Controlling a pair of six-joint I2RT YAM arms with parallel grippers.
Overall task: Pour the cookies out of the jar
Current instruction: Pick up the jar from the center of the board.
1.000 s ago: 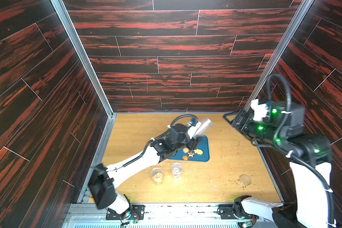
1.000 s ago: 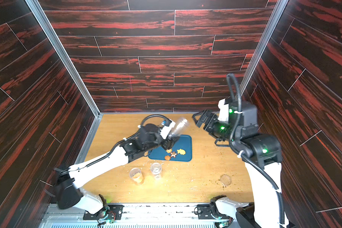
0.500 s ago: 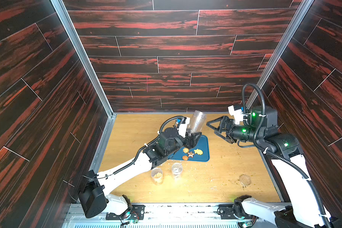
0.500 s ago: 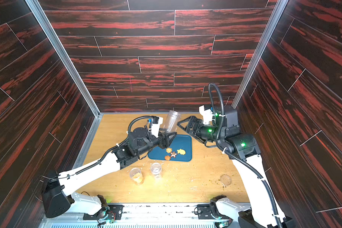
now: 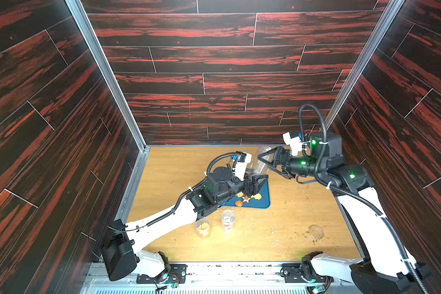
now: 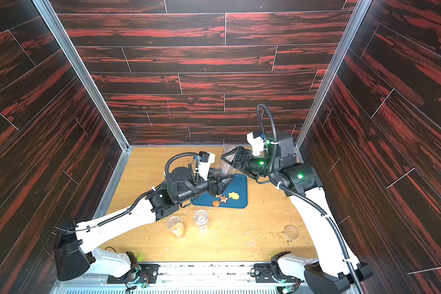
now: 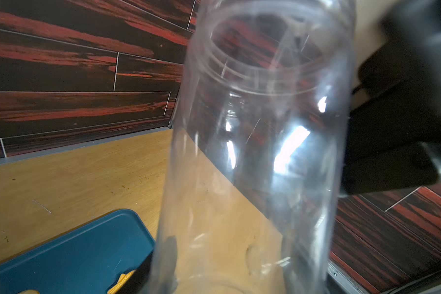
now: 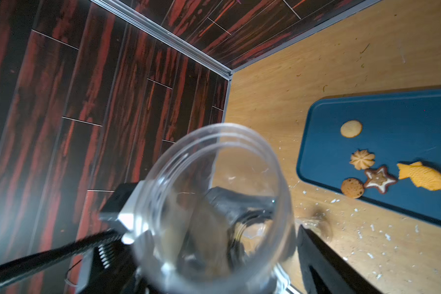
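1. We find a wooden tabletop (image 5: 163, 165) strewn with pale crumbs, thickest along its front half.
2. A blue tray (image 8: 405, 109) lies about midway between the left and right edges, nearer the far edge than the front.
3. Two clear cups stand side by side between the tray and the front edge. The crumb-filled cup (image 5: 202, 227) is on the left and the clear cup (image 5: 228, 219) on the right, both apart from the tray.
4. A clear round lid (image 5: 315, 232) lies flat near the front right corner, well apart from everything else.
5. The left arm reaches across the tray's left part and hides some of it in both top views.
6. The left gripper (image 6: 222, 182) is closed on the base of the jar (image 7: 260, 152), which it holds above the tray's far edge with the mouth uppermost.
7. The right gripper (image 6: 225, 159) has its jaws spread on either side of the jar's upper part. We cannot tell whether they press it.
8. The cookies (image 8: 379, 179), five by our count, lie on the tray toward its front edge, outside the jar. They are a pale round, a rosette, a star, a dark round and a yellow fish.
9. The cookies sit just beside and below the left gripper, and well clear of the right gripper.
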